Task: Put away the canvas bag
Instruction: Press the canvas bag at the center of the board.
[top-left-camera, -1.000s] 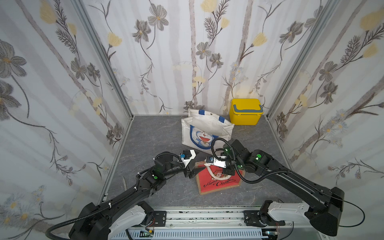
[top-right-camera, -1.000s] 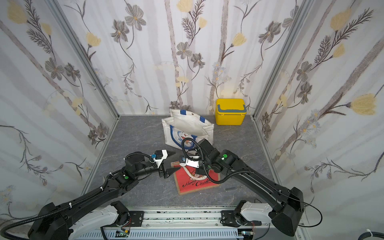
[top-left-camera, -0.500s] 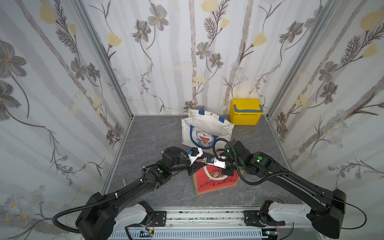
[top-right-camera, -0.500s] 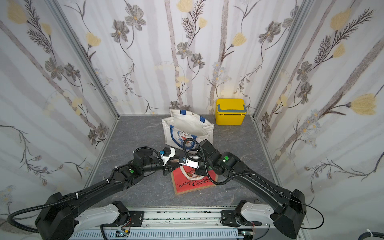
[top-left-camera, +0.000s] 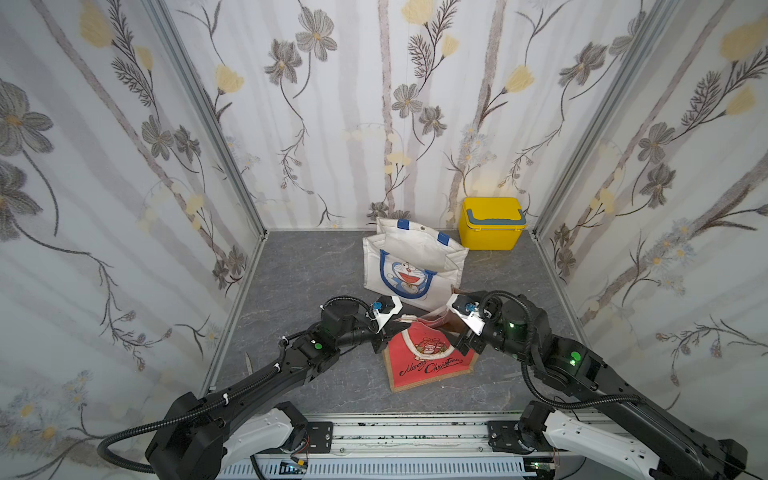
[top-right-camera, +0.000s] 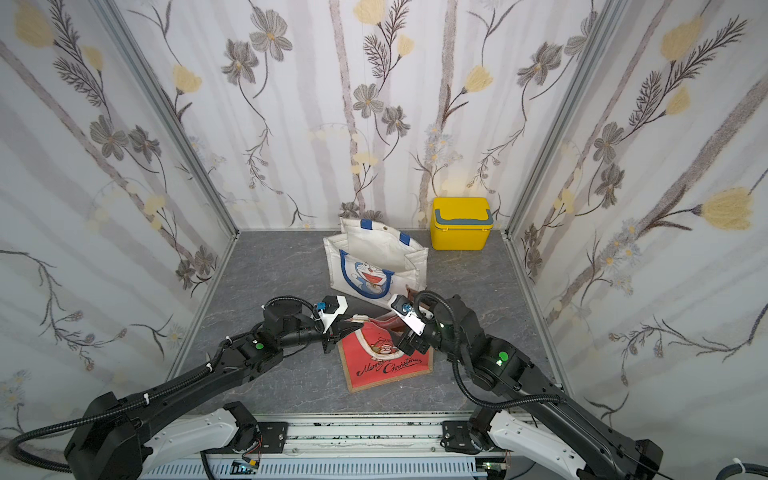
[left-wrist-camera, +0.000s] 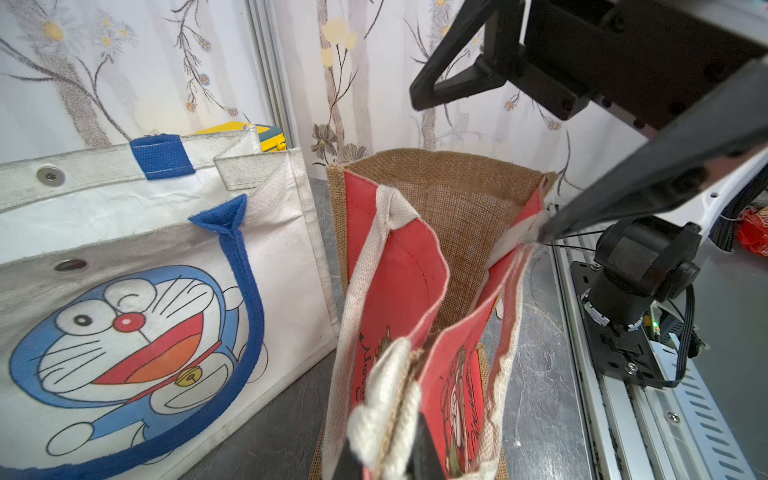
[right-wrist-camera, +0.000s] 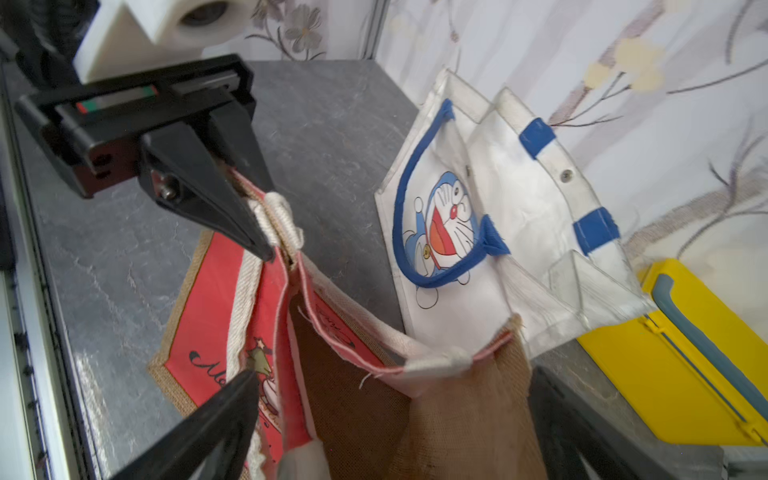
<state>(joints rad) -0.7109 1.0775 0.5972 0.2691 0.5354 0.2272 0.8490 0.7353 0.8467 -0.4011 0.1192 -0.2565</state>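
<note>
The canvas bag (top-left-camera: 428, 365) is red with burlap edges and "Merry Christmas" lettering. It lies on the grey floor with its mouth lifted. My left gripper (top-left-camera: 394, 328) (top-right-camera: 353, 328) is shut on the white webbing handle and rim at the left end of the mouth; its tips (left-wrist-camera: 386, 457) pinch that webbing. My right gripper (top-left-camera: 455, 330) (right-wrist-camera: 395, 382) is open at the mouth's right end. Its fingers (right-wrist-camera: 232, 399) straddle the burlap side panel without pinching it. In the left wrist view the bag (left-wrist-camera: 399, 270) gapes open.
A white tote with a blue cartoon cat (top-left-camera: 411, 266) (left-wrist-camera: 124, 249) stands open just behind the red bag. A yellow lidded box (top-left-camera: 490, 224) (right-wrist-camera: 685, 374) sits in the back right corner. Flowered walls close in three sides, with the rail (top-left-camera: 407, 432) at the front.
The left gripper shut on the bag's handle. The right gripper, shut on the bag before, has opened. The mouth now stands higher and wider.
</note>
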